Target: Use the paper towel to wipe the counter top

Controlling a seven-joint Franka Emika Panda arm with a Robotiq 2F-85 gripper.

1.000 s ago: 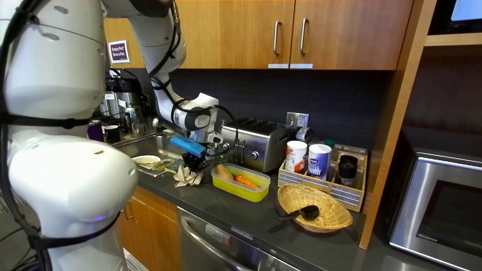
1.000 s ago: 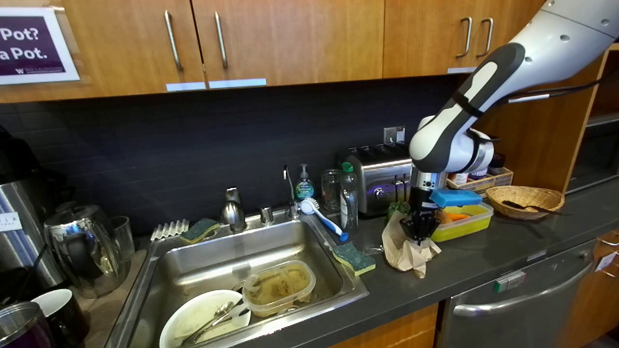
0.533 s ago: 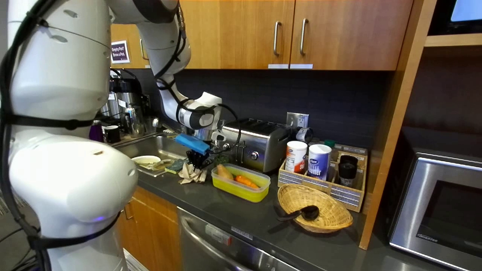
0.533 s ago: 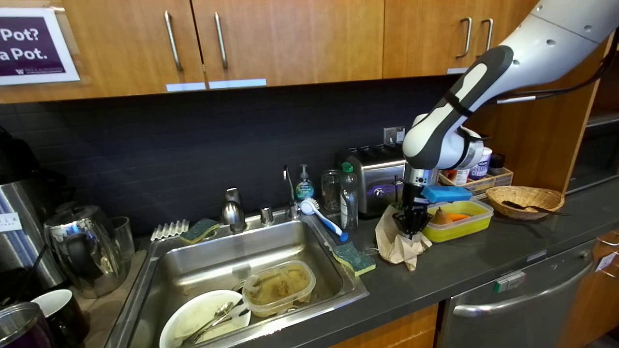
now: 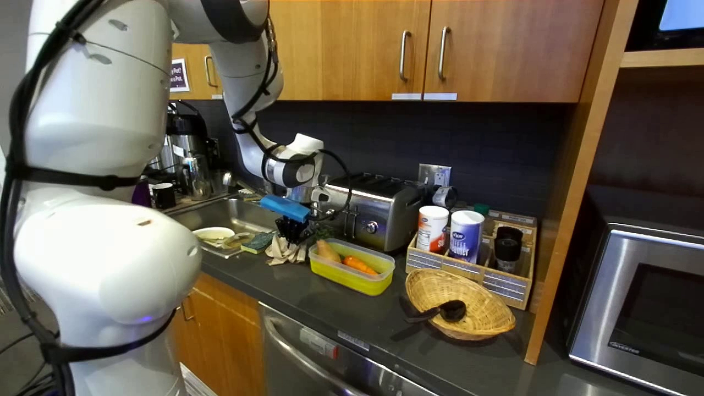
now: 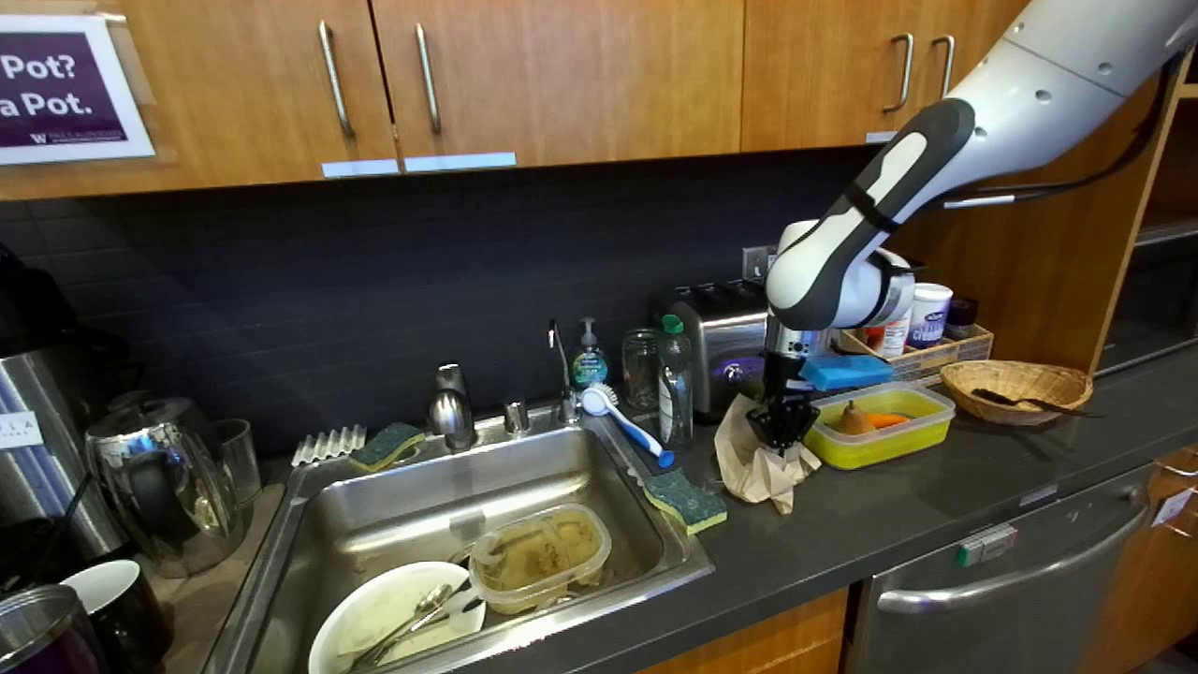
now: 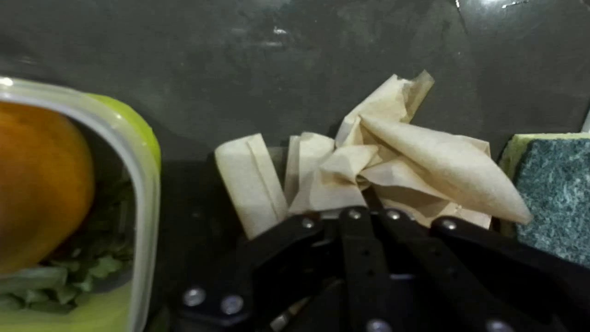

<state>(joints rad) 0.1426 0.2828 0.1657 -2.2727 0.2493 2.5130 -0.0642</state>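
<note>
The paper towel is a crumpled tan sheet bunched on the counter, in both exterior views [image 5: 282, 252] [image 6: 760, 476] and in the wrist view [image 7: 415, 161]. My gripper points down in both exterior views [image 5: 297, 240] [image 6: 779, 447]; in the wrist view [image 7: 372, 205] its fingers are close together with the towel bunched between and around them. The fingertips themselves are hidden in the paper. The dark grey counter top [image 5: 341, 313] lies beneath; it also shows in an exterior view [image 6: 898, 515] and the wrist view [image 7: 184, 69], with some shiny spots.
A yellow tray [image 6: 880, 449] with food stands close beside the gripper. A green sponge [image 6: 686, 501] and the sink [image 6: 674, 552] lie on the opposite side. A toaster [image 5: 374, 209] and bottle [image 6: 675, 384] stand behind. A woven basket [image 5: 489, 313] is farther along.
My gripper and the towel have slid together across the counter, away from its front edge towards the back wall and the toaster. The tray and sponge have not moved.
</note>
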